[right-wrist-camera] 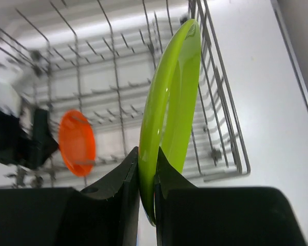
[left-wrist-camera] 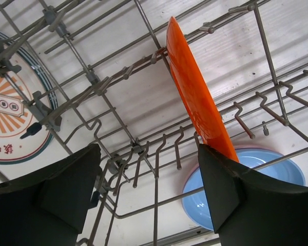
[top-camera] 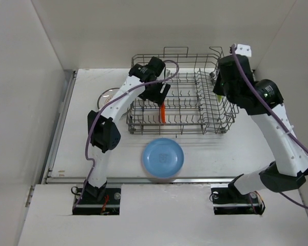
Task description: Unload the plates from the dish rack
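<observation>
Top external view is showing the dish rack (top-camera: 205,125) sitting at the far middle of the table (top-camera: 220,159), with both arms reaching over it. The left gripper (top-camera: 161,95) is hanging over the rack's left half, directly above the orange plate (top-camera: 163,113), which is standing on edge between the tines near the front wall. The right gripper (top-camera: 218,93) is positioned at the rack's right end; in this view the wrist is hiding its jaws.

Left wrist view is showing the left gripper (left-wrist-camera: 149,200) with its jaws standing wide apart and gripping nothing. The orange plate (left-wrist-camera: 195,97) is leaning upright in the tines, its lower edge meeting the tip of the right-hand finger (left-wrist-camera: 246,200). Whether the two are touching cannot be told.

Right wrist view is showing the right gripper (right-wrist-camera: 146,179) pinching the lower rim of the lime green plate (right-wrist-camera: 172,102), with one finger (right-wrist-camera: 118,189) pressing on each face. That plate is held up in the air above the right end of the dish rack (right-wrist-camera: 220,102).

Two plates are lying flat on the table outside the rack. The blue plate (top-camera: 163,157) is resting just in front of the front wall. The sunburst plate (top-camera: 107,96), white with an orange pattern, is lying just beside the left wall, partly hidden by the left arm.
</observation>
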Controlling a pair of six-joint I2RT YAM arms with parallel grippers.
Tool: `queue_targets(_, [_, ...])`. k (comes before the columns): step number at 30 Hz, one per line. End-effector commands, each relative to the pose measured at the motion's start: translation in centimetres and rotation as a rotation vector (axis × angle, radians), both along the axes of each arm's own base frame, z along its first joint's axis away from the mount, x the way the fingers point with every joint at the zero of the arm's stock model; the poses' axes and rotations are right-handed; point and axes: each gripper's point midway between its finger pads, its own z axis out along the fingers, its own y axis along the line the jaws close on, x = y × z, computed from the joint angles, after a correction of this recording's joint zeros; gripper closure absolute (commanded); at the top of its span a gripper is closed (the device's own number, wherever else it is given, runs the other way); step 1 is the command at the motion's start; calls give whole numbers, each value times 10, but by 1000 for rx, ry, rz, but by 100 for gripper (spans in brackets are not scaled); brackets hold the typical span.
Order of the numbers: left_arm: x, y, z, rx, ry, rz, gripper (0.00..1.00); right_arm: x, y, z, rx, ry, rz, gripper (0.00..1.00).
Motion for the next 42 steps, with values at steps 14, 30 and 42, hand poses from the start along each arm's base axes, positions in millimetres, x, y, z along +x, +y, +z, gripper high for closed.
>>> queue_targets(14, [-19, -20, 67, -167, -87, -60, 13, -120, 88, -101, 40, 444, 381, 100])
queue_targets(30, [-9, -9, -10, 56, 18, -34, 38, -157, 54, -264, -208, 820, 81, 100])
queue_targets(42, [-25, -21, -23, -5, 112, -58, 96, -134, 64, -321, -256, 755, 25, 74])
